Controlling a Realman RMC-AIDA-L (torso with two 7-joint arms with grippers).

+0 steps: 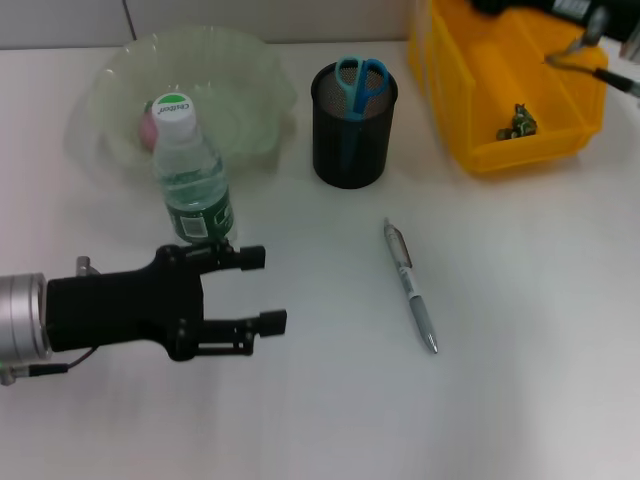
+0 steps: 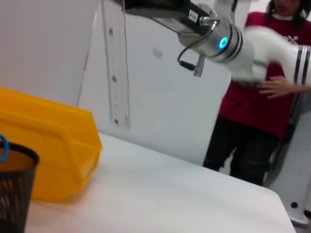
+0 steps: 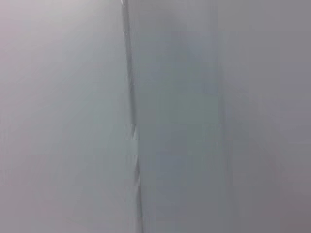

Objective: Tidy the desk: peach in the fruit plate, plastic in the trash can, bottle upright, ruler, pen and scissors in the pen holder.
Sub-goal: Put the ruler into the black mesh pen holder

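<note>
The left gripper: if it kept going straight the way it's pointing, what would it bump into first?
Probably the pen. The left gripper, open, points across the table toward the robot's right, and the pen lies in that line. Its height is unclear, so it might pass above.

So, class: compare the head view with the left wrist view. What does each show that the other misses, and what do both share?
Only the head view shows the left gripper, open, beside the upright bottle, the fruit plate with the peach in it, and the pen lying on the table.

Only the left wrist view shows a person in red beyond the table's far edge.

Both show the yellow bin, the mesh pen holder with the blue scissors, the table, and part of the right arm.
</note>
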